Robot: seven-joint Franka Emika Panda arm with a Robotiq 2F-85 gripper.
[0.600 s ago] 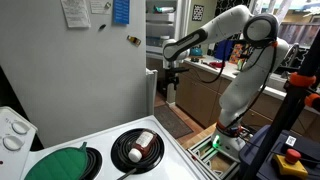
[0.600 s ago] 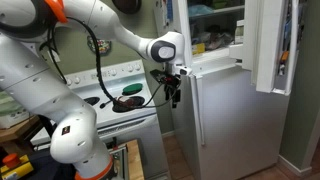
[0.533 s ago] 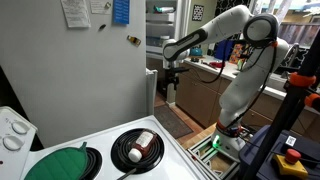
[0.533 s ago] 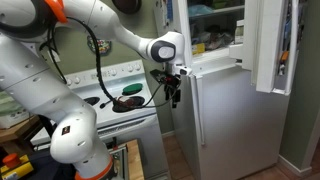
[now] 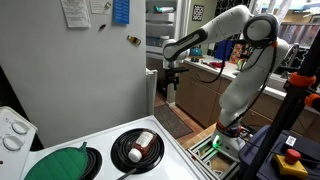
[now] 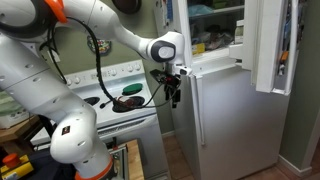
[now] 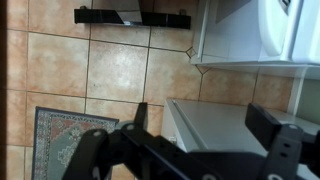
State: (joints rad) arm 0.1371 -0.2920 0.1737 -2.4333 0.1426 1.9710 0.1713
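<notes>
One gripper (image 6: 172, 92) hangs wide open and empty by the top corner of the fridge's lower door, just beside its edge, stove (image 6: 130, 71) behind. Seemingly an approach; any grip calls for closing onto that edge.

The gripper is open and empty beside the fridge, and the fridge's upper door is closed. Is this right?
No. The upper door is open, as an exterior view shows. The gripper is open and empty beside the fridge.
</notes>
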